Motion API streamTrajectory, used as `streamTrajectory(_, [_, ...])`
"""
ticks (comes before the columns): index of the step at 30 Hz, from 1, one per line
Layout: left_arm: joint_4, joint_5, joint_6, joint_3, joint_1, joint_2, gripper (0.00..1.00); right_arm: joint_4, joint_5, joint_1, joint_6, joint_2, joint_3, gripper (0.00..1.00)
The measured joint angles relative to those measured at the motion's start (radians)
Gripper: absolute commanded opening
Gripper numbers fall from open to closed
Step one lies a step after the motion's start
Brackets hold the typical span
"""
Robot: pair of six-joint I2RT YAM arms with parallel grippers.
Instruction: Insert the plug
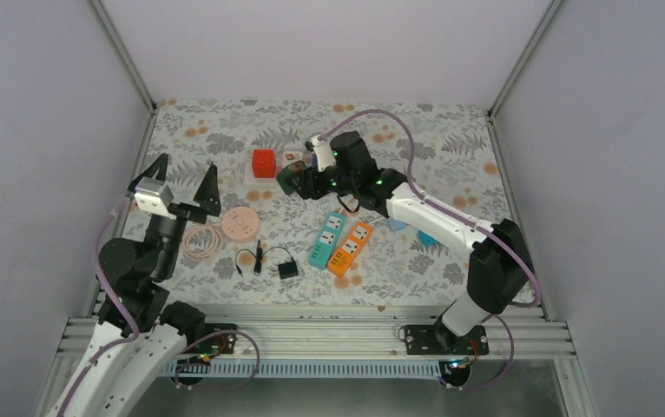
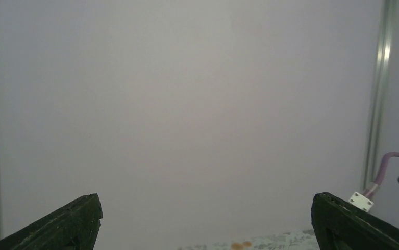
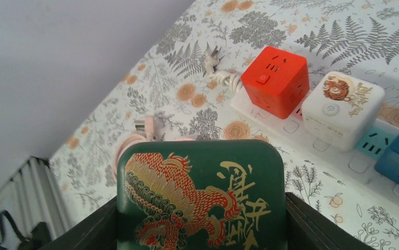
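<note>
Clearly the carrying step is in hand: the right claw (image 3: 202, 232) pinches the green dragon-printed plug cube (image 3: 200, 192) by its two sides, near the white power strip (image 3: 291, 126) at the back of the bench (image 1: 451, 148). A red cube (image 3: 275, 80) and a white cube (image 3: 343, 109) sit on that strip. The left claw (image 1: 183, 181) hangs spread wide and empty, well apart, facing the wall. Next, I judge, the green cube must come over a free socket, prongs squared to the holes, then go straight down. The prongs themselves are hidden.
</note>
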Motion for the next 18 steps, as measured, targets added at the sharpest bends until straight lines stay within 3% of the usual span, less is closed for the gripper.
streamTrajectory(7, [-0.095,-0.113,-0.093,-0.015,0.0,-0.06,1.0,-0.037,0.113,0.12,-0.106,0.097,0.053,0.5])
streamTrajectory(18, [-0.227,-0.244,-0.143,0.011,0.0,-0.103,1.0,-0.173,0.229,0.248,-0.203,0.496,0.482,0.49])
